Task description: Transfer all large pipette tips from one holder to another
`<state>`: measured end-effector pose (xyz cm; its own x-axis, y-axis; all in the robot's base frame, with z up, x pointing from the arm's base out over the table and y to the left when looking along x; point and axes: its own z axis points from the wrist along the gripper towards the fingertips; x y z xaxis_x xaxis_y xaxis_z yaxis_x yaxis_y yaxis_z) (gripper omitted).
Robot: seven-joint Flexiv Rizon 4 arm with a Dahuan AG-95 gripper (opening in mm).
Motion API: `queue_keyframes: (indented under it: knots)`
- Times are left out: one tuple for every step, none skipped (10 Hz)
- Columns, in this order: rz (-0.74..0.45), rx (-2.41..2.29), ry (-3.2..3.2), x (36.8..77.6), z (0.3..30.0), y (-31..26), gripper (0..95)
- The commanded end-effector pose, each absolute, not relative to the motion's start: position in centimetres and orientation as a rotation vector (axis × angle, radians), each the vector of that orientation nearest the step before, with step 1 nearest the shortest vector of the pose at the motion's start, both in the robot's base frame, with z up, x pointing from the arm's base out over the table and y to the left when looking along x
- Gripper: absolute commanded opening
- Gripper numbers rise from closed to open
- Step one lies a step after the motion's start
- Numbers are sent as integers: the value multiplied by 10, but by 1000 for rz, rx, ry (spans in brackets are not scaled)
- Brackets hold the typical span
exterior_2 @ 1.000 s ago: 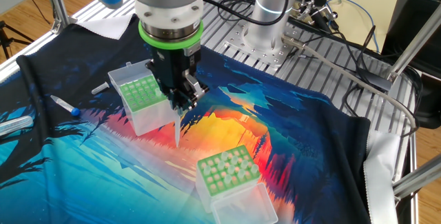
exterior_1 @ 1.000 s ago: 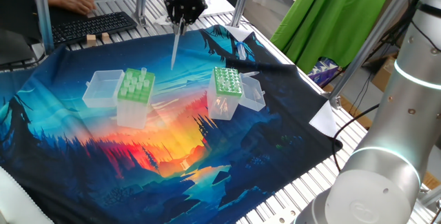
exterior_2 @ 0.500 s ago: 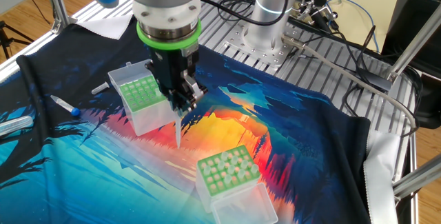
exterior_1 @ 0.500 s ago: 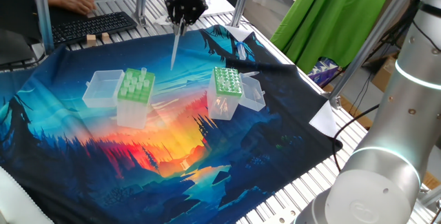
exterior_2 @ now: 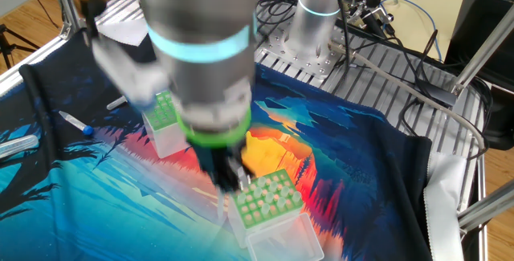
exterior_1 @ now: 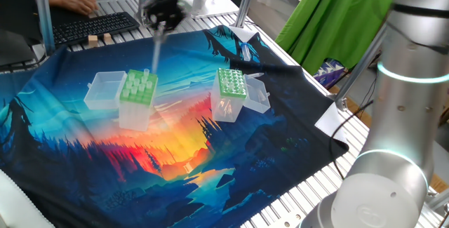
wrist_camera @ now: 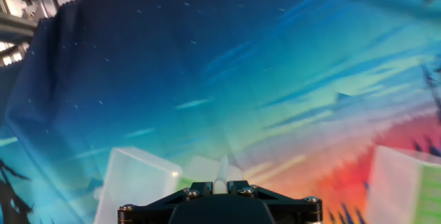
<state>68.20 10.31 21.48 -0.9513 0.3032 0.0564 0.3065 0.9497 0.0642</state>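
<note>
My gripper (exterior_1: 161, 23) is shut on a large pipette tip (exterior_1: 156, 49) that hangs point down, just above the far edge of the light-green wide-holed holder (exterior_1: 137, 90). Several tips (exterior_1: 146, 74) stand up in that holder, and its clear lid (exterior_1: 104, 90) lies open to the left. The narrower box with the darker-green, finely holed top (exterior_1: 230, 83) stands to the right. In the other fixed view the blurred gripper (exterior_2: 230, 177) hovers by the wide-holed holder (exterior_2: 266, 200), with the finely holed box (exterior_2: 165, 115) behind. The hand view shows the tip (wrist_camera: 222, 171) between the fingers.
A printed cloth (exterior_1: 182, 151) covers the table. A keyboard (exterior_1: 98, 24) and a person's hand (exterior_1: 74, 2) are at the back, with metal posts (exterior_1: 42, 10) beside them. A marker (exterior_2: 76, 123) lies on the cloth's edge. The robot's base (exterior_2: 317, 12) and cables sit behind.
The gripper has carried the pipette tip sideways from over the middle of the cloth, near the finely holed box, to the wide-holed light-green holder. Its grip has not changed.
</note>
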Motion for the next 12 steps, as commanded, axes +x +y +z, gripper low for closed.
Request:
queue_keyframes:
  knots:
    - [-134,-511,-3063,683,212,104,0]
    - [-135,-521,-3063,683,213,104,0]
    - [-141,-531,-3059,683,213,104,0]
    - [-146,-528,-3059,683,214,102,0]
    - [-148,-511,-3065,683,215,100,0]
    - [-152,-490,-3071,682,216,98,0]
    - [-172,-463,-3075,682,216,98,0]
    - [-189,-426,-3091,682,216,98,0]
    - [-195,-401,-3106,682,216,98,0]
    - [-198,-383,-3115,682,216,98,0]
    - [-194,-354,-3123,682,216,98,0]
    - [-196,-357,-3122,682,216,98,0]
